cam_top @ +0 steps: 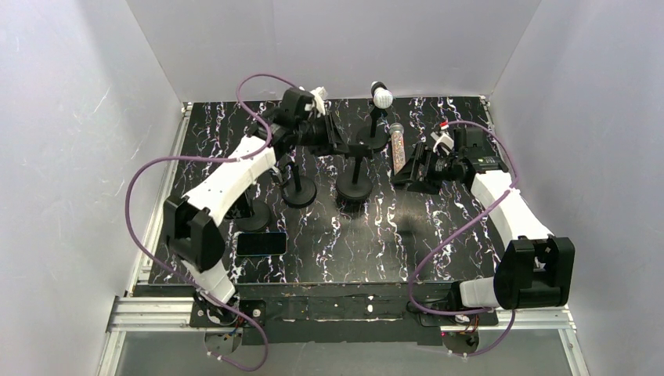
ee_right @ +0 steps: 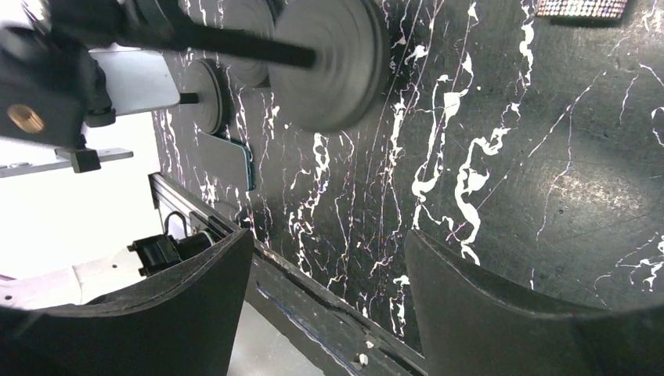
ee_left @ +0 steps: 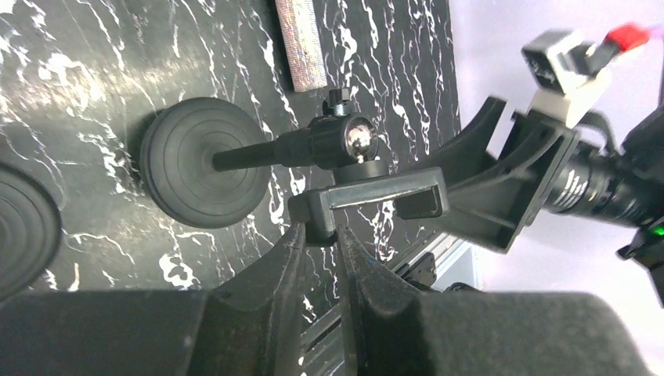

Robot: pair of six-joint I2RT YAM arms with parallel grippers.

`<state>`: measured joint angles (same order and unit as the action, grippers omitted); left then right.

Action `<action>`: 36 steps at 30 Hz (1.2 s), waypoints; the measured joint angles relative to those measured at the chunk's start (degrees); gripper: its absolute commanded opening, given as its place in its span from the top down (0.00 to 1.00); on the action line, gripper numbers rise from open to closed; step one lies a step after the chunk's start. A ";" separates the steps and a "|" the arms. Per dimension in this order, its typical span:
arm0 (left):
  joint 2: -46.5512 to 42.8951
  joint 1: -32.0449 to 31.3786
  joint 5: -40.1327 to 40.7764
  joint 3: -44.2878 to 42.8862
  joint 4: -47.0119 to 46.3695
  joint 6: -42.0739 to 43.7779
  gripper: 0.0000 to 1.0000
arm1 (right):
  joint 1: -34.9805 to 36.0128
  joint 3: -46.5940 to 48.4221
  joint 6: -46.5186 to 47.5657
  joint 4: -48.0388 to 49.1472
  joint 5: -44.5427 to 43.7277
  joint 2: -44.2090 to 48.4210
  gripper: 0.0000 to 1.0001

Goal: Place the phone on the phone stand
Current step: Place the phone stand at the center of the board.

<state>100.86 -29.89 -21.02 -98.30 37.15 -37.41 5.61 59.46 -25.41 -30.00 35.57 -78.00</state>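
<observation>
The phone (cam_top: 261, 244) is dark with a teal edge. It lies flat on the table at the front left, far from both grippers, and it also shows in the right wrist view as the phone (ee_right: 229, 160). The black phone stand (ee_left: 205, 160) has a round base, a stem, a ball joint and a clamp bracket (ee_left: 384, 192). My left gripper (ee_left: 321, 231) is shut on the near end of that bracket, at the back of the table in the top view (cam_top: 329, 131). My right gripper (ee_right: 329, 235) is open and empty, hovering at right centre (cam_top: 413, 168).
Several other black round-based stands (cam_top: 298, 190) (cam_top: 354, 188) stand in the middle of the marbled table (cam_top: 376, 243). A glittery bar (cam_top: 398, 149) lies beside the right gripper. A white ball (cam_top: 382, 96) sits high at the back. White walls enclose three sides.
</observation>
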 measured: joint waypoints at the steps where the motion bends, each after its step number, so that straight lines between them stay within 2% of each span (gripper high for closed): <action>1: -1.75 -0.98 0.74 2.27 -1.05 -0.66 1.00 | 0.00 0.46 0.31 -0.52 0.00 0.33 0.21; 7: -10.29 -5.88 6.43 18.38 -9.35 -4.87 1.00 | -0.04 1.29 1.40 -2.64 0.74 3.78 0.21; 12: -13.77 -8.11 10.78 25.46 -13.77 -6.71 1.00 | -0.13 1.29 1.49 -3.50 2.14 5.64 0.21; 19: -17.97 -9.86 13.62 31.69 -18.40 -7.28 0.78 | -0.24 0.63 1.60 -4.50 6.16 7.98 0.21; 28: -20.35 -11.04 12.79 33.35 -23.19 -7.89 0.40 | 0.15 0.61 0.61 -4.50 10.69 9.33 0.21; 36: -23.30 -11.50 12.76 33.33 -22.62 -6.40 0.22 | 4.09 -2.89 -3.41 -1.84 12.98 10.05 0.20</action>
<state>77.56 -41.39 -8.25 -64.97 14.52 -43.81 9.69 56.58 -28.82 -31.83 48.56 -67.94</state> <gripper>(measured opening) 0.722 0.789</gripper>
